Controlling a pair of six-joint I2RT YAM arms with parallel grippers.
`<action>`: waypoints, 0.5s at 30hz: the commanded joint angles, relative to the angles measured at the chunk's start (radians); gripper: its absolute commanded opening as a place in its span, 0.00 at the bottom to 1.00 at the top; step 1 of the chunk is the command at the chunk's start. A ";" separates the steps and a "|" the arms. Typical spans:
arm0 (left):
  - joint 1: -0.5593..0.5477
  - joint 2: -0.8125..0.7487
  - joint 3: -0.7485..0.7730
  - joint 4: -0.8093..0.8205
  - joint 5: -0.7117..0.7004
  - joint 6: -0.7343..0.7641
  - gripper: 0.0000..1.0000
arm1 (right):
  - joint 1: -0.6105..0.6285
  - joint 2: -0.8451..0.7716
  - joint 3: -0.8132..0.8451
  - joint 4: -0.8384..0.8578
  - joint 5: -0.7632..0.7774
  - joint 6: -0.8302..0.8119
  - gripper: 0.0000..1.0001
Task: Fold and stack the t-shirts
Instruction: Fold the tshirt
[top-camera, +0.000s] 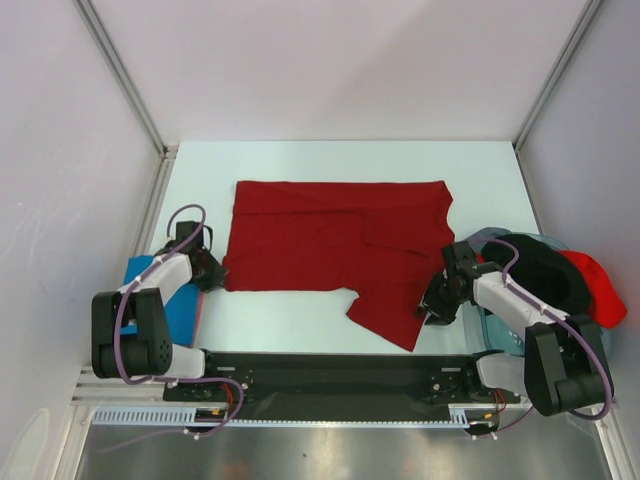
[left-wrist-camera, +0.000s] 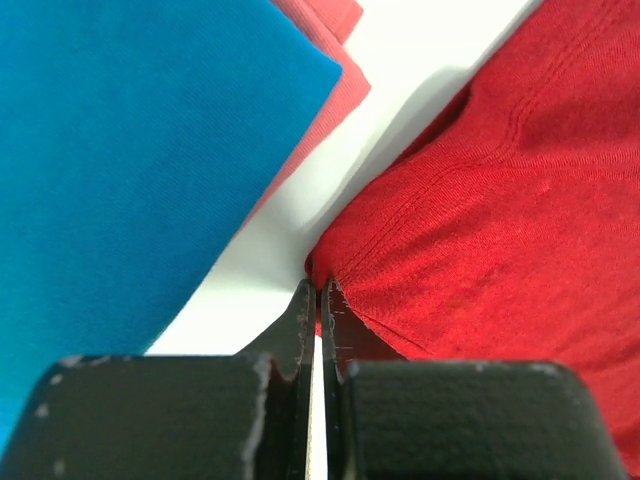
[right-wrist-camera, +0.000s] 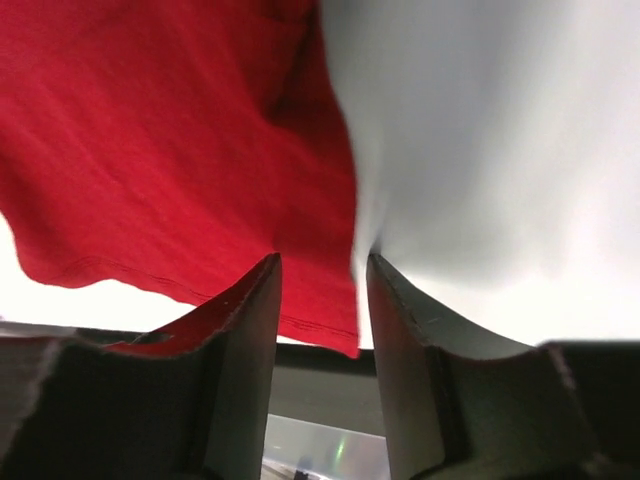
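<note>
A dark red t-shirt (top-camera: 330, 245) lies spread flat on the white table, one flap reaching toward the near edge. My left gripper (top-camera: 215, 268) is at its near-left corner; in the left wrist view the gripper (left-wrist-camera: 321, 290) is shut, with the hem of the shirt (left-wrist-camera: 500, 200) pinched at the fingertips. My right gripper (top-camera: 432, 310) is at the shirt's near-right corner. There the right gripper (right-wrist-camera: 322, 262) stands open, with the red cloth (right-wrist-camera: 180, 150) hanging between its fingers. A folded bright blue t-shirt (top-camera: 180, 305) lies under the left arm, on a brighter red one (left-wrist-camera: 335, 90).
At the right edge sits a heap of loose shirts: black (top-camera: 540, 265), bright red (top-camera: 600, 290) and pale grey-blue (top-camera: 490, 330). A black rail (top-camera: 330, 375) runs along the table's near edge between the arm bases. White walls close in the table (top-camera: 300, 165).
</note>
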 joint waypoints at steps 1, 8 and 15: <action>0.001 -0.017 -0.027 -0.051 0.040 0.045 0.01 | -0.002 0.043 -0.017 0.102 0.006 0.026 0.43; 0.002 -0.060 -0.018 -0.064 0.031 0.067 0.00 | 0.007 0.015 -0.037 0.013 0.030 0.069 0.00; 0.002 -0.126 -0.036 -0.079 0.023 0.036 0.00 | 0.012 -0.253 -0.011 -0.223 0.107 0.086 0.00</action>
